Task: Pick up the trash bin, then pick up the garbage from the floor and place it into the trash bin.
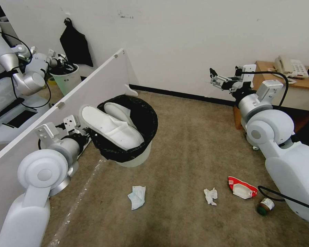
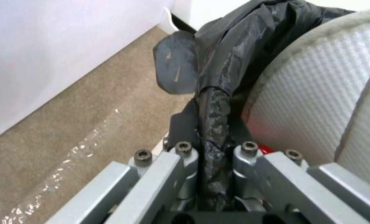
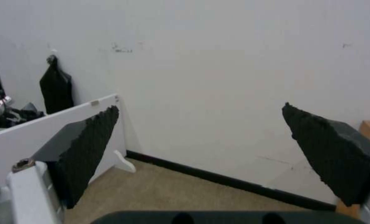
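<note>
Garbage on the carpet, a tissue (image 1: 210, 196) and a mask (image 1: 137, 197), looks light and soft, best pinched mid-body by the wide-open right gripper (image 1: 213, 77), far above it, while the left gripper (image 2: 212, 124) clamps the bin (image 1: 127, 132) rim between its jaws.

A white wall (image 1: 182, 41) with black baseboard (image 1: 182, 94) meets beige carpet (image 1: 195, 137); a wooden desk (image 1: 264, 68) stands right.

Your left claw (image 1: 89, 137) grips the trash bin (image 1: 128, 132) by its rim, two white slippers (image 1: 113, 125) inside; your right claw (image 1: 214, 77) hangs raised near the wall. On the floor lie a face mask (image 1: 137, 196), tissue (image 1: 210, 196), wrapper (image 1: 242, 187) and bottle (image 1: 265, 206)
</note>
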Controlling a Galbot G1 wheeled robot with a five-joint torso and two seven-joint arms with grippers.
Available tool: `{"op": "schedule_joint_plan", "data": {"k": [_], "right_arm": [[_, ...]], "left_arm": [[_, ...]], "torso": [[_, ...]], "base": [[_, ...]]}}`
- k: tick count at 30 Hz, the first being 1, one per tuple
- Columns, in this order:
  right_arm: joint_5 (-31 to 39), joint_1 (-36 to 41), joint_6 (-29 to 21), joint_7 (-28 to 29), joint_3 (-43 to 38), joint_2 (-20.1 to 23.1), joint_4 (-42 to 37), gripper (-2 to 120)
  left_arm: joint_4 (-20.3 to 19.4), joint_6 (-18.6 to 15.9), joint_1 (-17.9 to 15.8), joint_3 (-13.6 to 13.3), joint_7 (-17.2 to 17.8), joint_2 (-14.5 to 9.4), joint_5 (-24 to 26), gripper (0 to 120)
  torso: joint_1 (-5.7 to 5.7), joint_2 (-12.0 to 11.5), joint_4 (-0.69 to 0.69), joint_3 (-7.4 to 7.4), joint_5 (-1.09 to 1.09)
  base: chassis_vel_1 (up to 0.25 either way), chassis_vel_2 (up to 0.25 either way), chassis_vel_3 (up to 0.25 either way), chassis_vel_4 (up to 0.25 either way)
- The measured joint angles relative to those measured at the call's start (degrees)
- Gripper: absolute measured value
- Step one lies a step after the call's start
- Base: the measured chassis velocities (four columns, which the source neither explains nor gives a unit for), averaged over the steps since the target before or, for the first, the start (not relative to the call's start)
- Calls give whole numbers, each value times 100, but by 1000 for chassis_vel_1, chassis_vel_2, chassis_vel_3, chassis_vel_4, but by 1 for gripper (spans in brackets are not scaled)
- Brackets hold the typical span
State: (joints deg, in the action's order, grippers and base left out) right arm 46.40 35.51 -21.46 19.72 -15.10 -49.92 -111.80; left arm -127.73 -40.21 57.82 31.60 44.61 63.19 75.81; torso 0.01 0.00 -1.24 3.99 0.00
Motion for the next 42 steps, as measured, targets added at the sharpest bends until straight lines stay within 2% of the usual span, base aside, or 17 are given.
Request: {"op": "schedule_joint_plan", "data": {"k": [17,29,42], "right_arm": [[50,31,30,-19,-10,14,-43,100],[37,10,59,-8,-4,29,-24,100],[28,11,87,-18,-4,28,-16,100]], "left_arm": [[-72,3,51,7,15,-16,-4,4],[-84,7,56,11,21,-24,2,4],[-90,7,54,11,24,-22,6,4]], "torso": [[0,0,-1,0,0],[1,0,-1,3,1],[0,0,-1,0,0]], "base": [[-1,5,7,-6],[-129,108,116,-110],[5,0,-1,8]]}}
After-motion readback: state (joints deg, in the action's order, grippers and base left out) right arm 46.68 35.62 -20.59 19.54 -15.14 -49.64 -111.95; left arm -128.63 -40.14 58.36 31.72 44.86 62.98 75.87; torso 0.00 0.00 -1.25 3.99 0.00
